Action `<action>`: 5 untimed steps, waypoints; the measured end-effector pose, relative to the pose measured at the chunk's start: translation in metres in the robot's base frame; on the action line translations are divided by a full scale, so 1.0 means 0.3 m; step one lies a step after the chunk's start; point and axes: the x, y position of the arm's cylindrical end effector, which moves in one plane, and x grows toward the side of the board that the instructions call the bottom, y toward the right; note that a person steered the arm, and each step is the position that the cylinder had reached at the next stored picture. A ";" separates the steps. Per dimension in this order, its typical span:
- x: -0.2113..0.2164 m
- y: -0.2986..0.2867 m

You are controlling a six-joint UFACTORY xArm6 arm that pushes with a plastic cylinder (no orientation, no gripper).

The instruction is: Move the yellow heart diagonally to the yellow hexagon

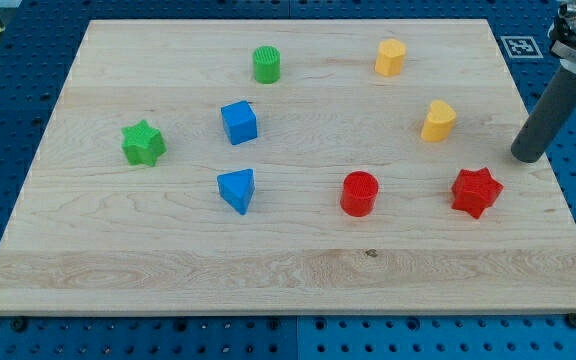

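Rod end, my tip (530, 157), stood at the board's right edge, touching nothing; no fingers existed. Yellow heart (438, 121) lay well in from that edge, yellow hexagon (391, 57) nearer the top edge.

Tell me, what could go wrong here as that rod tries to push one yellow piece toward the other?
1. My tip sits at the board's right edge, to the right of both yellow blocks; coming in from that side could drive the lower yellow block left, not up toward the upper yellow block.
2. The red star lies just below-left of my tip and could get bumped.
3. The two yellow shapes look alike, so I could push the wrong one.
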 end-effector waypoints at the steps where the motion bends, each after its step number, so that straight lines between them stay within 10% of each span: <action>1: 0.001 -0.039; 5: -0.142 -0.245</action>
